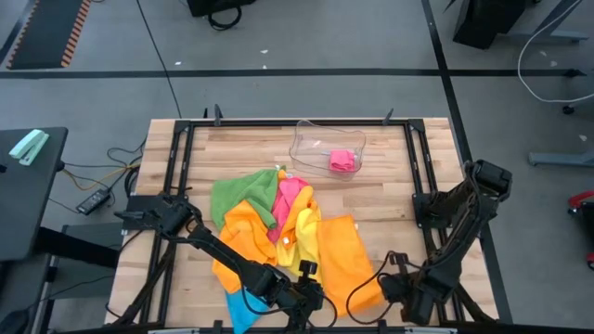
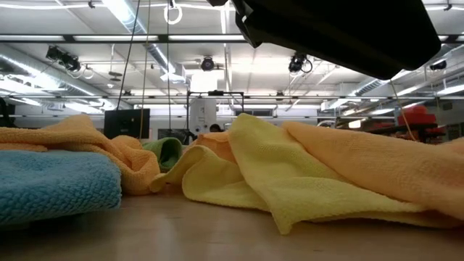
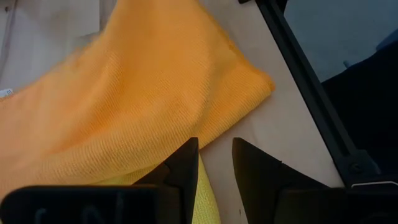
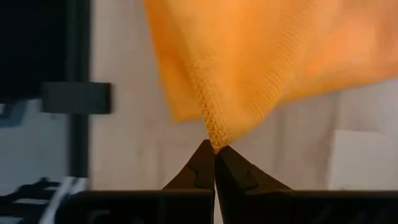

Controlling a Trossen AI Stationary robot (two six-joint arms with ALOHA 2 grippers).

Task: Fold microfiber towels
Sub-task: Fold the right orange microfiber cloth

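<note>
The microfiber towels lie in a loose heap at mid-table: green, pink, yellow, blue and three orange ones. The right-hand orange towel lies spread toward the near edge. My right gripper is shut on its near right corner, close to the table's near edge. My left gripper hovers at the heap's near side. It is open, with bare wood in the gap, and orange towel lies just beyond its tips. My left gripper has the yellow towel's edge lying beside the inner side of one finger; I cannot tell whether they touch. My right gripper pinches the orange towel's stitched corner between its two fingertips, only at their free ends. The fingers come steeply from above. The corner is raised off the wood, and the rest of the towel spreads away onto the table.
A clear plastic tray with a pink cloth in it stands at the far middle. Black frame rails run along the table's left and right sides. Bare wood shows right of the orange towel.
</note>
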